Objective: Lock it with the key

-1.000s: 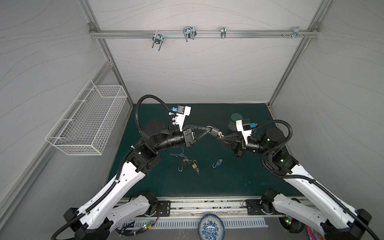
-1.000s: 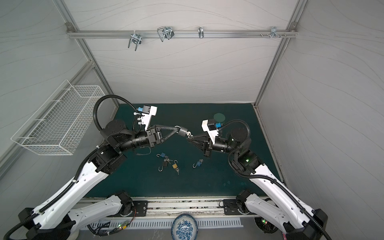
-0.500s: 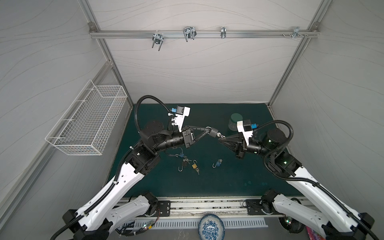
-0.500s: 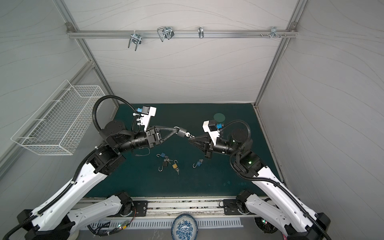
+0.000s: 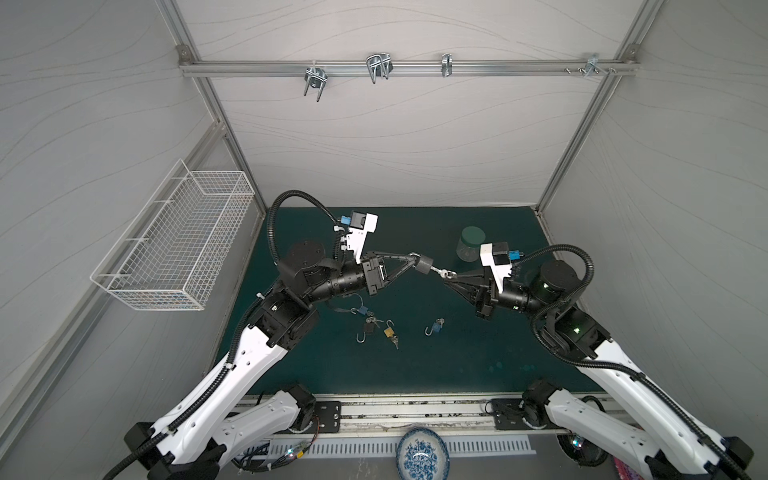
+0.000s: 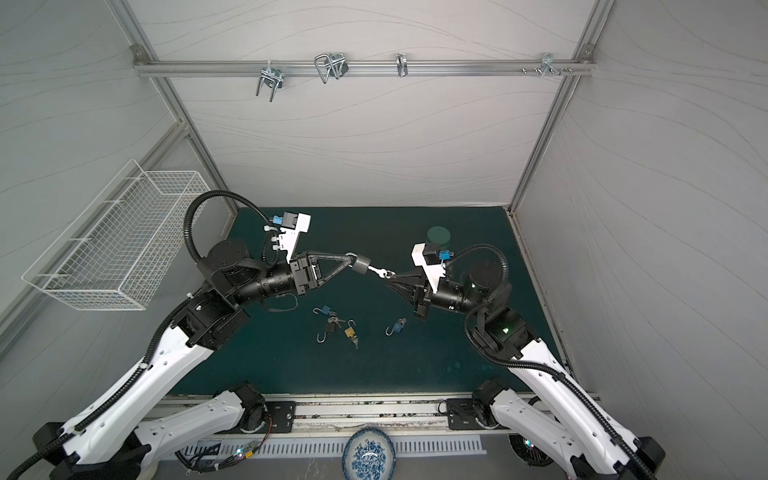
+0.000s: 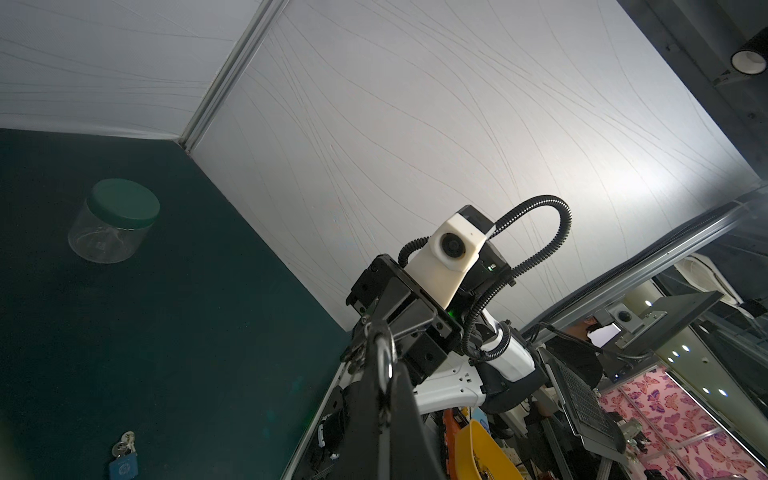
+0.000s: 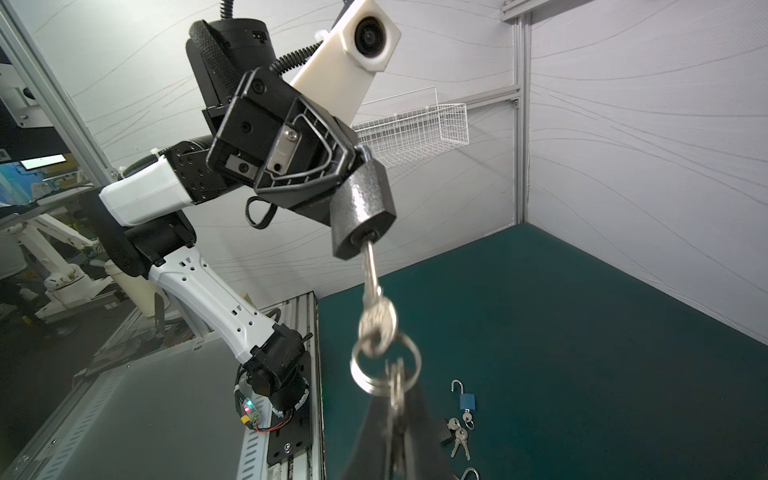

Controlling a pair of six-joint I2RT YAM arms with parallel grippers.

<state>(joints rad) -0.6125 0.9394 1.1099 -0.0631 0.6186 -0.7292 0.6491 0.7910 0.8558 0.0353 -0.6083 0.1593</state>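
In both top views the left fingers (image 5: 414,259) clench the shackle (image 5: 413,254) of a grey padlock (image 5: 424,264) above the counter (image 5: 457,365). The right fingers (image 5: 451,277) clench its key bunch (image 5: 445,274). The left wrist view shows the shackle pinched between closed fingers. In the right wrist view 1 key (image 8: 371,266) sits in the padlock's keyhole, with the ring (image 8: 384,365) at the fingertips.

A dark grey padlock (image 8: 362,203) is held aloft mid-scene, tilted, with a silver key (image 8: 371,270) pushed into its keyhole.
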